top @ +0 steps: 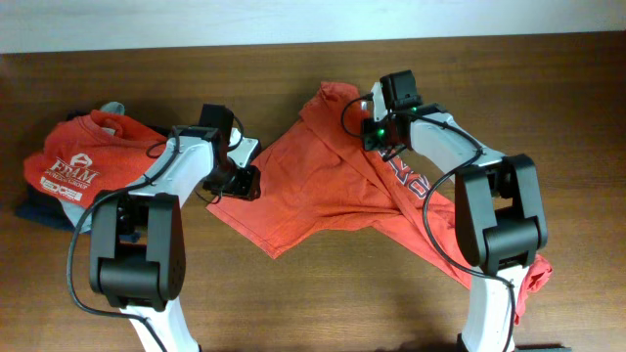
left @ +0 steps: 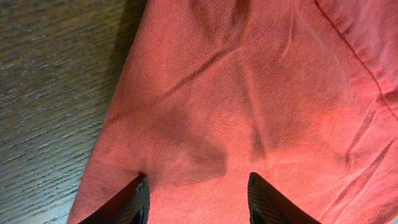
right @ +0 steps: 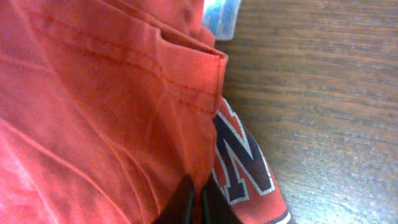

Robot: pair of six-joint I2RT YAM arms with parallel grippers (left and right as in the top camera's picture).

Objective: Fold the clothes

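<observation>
Dark fingertips [left: 140,198] of the left gripper [left: 199,194] are standing apart at a middling width over flat cloth near one edge of the coral-red T-shirt [top: 313,186], gripping nothing that shows. In the right wrist view, the right gripper [right: 198,200] is pinching narrow on a raised fold of that shirt, just beside its navy lettering [right: 239,155]. The shirt is lying rumpled across the middle of the table [top: 323,293], one part trailing under the right arm. This looks like the opening step: taking hold so the shirt can be spread flat. Next, the left jaws would need to be closing on their edge, then the right arm drawing away to the right while the left stays in place. No container is showing; a red tee [top: 83,161] is sitting on grey and navy garments [top: 39,210] at the left.
</observation>
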